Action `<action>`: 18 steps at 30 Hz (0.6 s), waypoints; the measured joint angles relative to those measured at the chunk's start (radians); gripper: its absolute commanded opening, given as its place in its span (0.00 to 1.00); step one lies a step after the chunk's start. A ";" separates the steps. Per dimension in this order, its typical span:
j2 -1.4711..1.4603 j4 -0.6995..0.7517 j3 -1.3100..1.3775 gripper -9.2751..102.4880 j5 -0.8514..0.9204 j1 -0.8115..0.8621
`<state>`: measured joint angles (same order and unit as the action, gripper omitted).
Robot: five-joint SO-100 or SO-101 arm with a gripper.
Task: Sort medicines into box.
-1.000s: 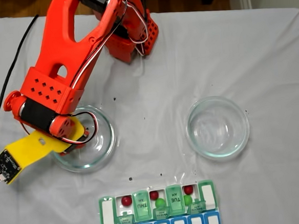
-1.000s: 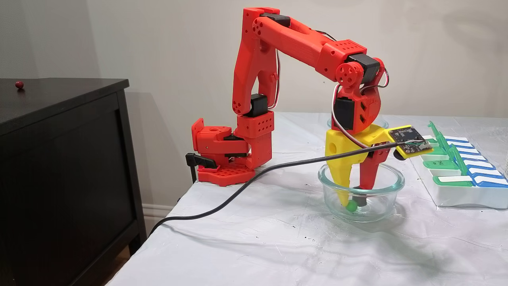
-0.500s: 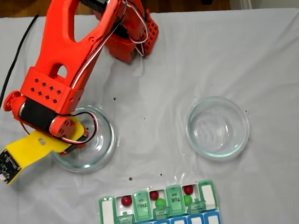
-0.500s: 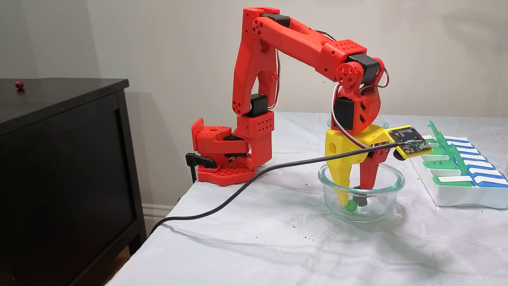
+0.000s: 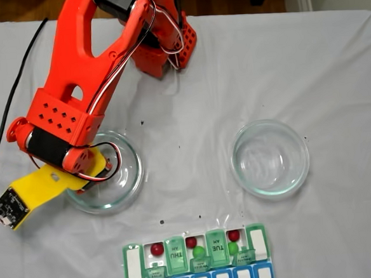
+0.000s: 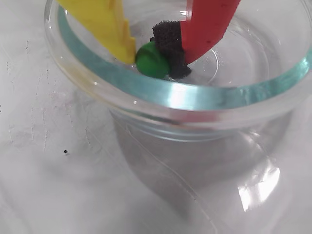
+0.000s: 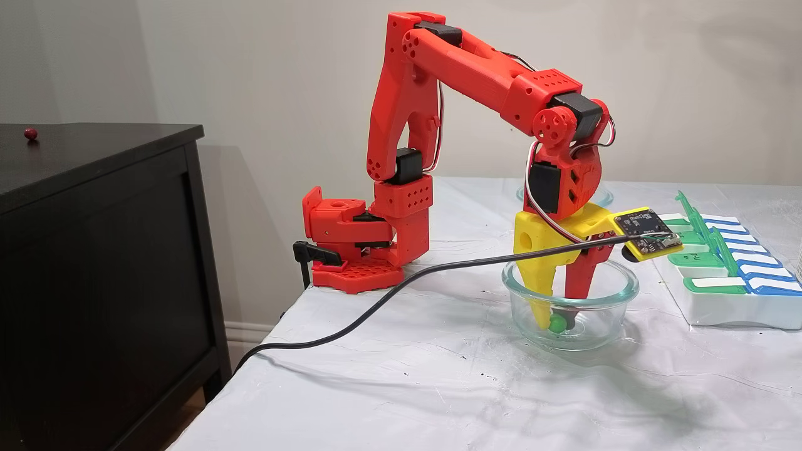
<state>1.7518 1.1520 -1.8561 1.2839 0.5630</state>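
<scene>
Wrist view shows a green pill [image 6: 151, 59] pinched between the yellow finger [image 6: 105, 22] and the black foam pad [image 6: 169, 46] on the red finger [image 6: 207, 24], so the gripper [image 6: 155, 57] is closed on it, inside a clear glass dish [image 6: 190, 97]. In a fixed view from the side, the same pill [image 7: 556, 323] sits low in the dish [image 7: 570, 313], close to its floor; whether it touches the glass cannot be told. In a fixed view from above, the pill organizer [image 5: 197, 260] lies at the near edge of the white tabletop [image 5: 189, 100], with three dark red pills, the leftmost one [image 5: 157, 248] alone, and two green pills [image 5: 198, 251] in its open cells. A second glass dish [image 5: 269, 157] stands to the right in that view. A dark red ball [image 7: 30, 133] rests on a black cabinet [image 7: 100, 250] beside the tabletop.
</scene>
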 measured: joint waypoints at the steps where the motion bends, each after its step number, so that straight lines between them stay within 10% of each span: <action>1: 0.000 -0.003 0.000 0.09 0.000 0.000; 18: 0.089 -0.011 -0.103 0.08 -0.049 -0.021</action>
<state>1.8408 1.1413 -1.9589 1.2349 0.5415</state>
